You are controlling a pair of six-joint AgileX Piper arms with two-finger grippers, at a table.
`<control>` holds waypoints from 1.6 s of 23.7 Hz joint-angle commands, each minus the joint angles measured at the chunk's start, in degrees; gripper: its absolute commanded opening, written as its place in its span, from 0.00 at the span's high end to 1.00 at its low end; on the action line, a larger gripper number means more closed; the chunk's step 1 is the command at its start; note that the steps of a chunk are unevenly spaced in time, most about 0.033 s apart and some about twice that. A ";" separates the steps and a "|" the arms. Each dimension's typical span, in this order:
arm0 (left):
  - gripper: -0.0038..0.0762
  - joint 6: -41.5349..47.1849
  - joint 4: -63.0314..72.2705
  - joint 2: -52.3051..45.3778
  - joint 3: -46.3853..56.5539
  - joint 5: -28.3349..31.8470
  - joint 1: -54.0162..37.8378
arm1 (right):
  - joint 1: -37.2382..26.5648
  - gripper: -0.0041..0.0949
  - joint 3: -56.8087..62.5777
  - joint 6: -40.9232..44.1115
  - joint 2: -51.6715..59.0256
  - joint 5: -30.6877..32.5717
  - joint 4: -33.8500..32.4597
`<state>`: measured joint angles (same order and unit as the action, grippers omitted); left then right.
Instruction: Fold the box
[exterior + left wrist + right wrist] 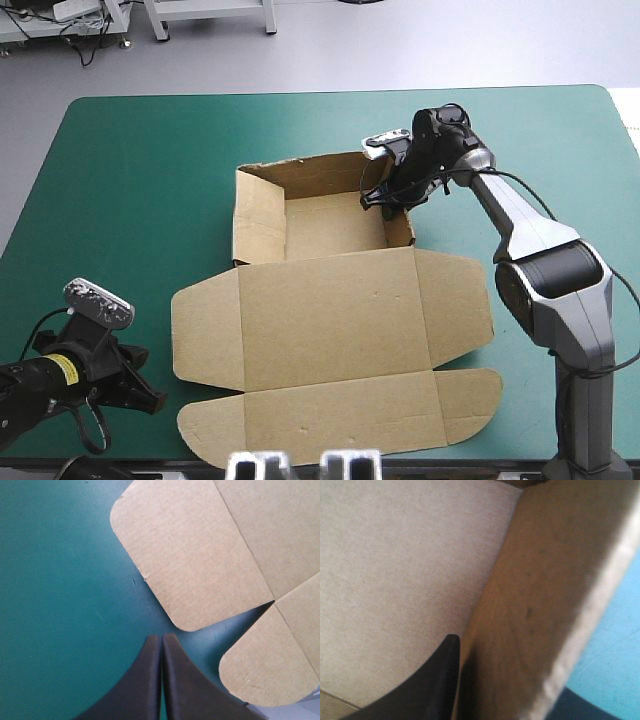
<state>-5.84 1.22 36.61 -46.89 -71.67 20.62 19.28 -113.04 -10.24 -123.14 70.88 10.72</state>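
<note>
Watching from my station, I saw the box (pixel 330 330) sitting around the middle of the counter (pixel 130 170), half formed. It had an open tray (pixel 330 225) on the far side with its walls raised, and the lid (pixel 335 315) lay flat toward the near edge, rounded flaps spread out on both sides.

The right gripper (pixel 388 198) was down at the tray's right wall (pixel 540 595), near its far corner. Through the right wrist camera I had one black finger (pixel 437 680) inside the tray, lying along the wall's inner face. The dark base of the other showed just outside, under the wall's edge, so the fingers were still partly open with that board between them.

The left gripper (pixel 161 639) was low over the teal-green cover (pixel 60 605) near the counter's near left corner, well apart from the tray. Its fingers were pressed together into one point, holding nothing. The tip lay just short of the lid's left flap (pixel 190 560), with a second rounded flap (pixel 270 665) just beside it.
</note>
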 commanded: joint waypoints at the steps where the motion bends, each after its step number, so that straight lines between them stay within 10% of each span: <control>1: 0.96 0.70 0.07 0.12 -1.27 -0.73 0.34 | -0.19 0.98 -2.28 -2.49 2.68 -0.36 -3.71; 14: 0.96 0.34 -0.64 0.12 -1.27 -2.22 0.34 | -28.16 0.98 -17.86 -2.02 2.68 0.94 -13.63; 24: 0.96 2.74 -1.80 0.12 -1.27 2.10 0.34 | -47.44 0.98 -17.66 -5.24 -2.86 0.65 -0.94; 26: 0.96 2.86 -1.22 0.12 -1.27 2.21 0.34 | -47.44 0.87 -17.66 -8.93 -2.96 -0.39 1.68; 30: 0.96 2.95 -0.78 0.12 -1.27 2.36 0.34 | -47.44 0.24 -20.35 -8.78 -2.83 -1.89 2.35; 38: 0.96 2.95 -0.78 0.12 -1.27 2.26 0.34 | -47.44 0.29 -31.70 -6.56 0.68 -3.32 8.04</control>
<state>-3.51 0.00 36.57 -46.89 -71.61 20.62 -27.89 -138.87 -16.84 -128.87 70.41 13.76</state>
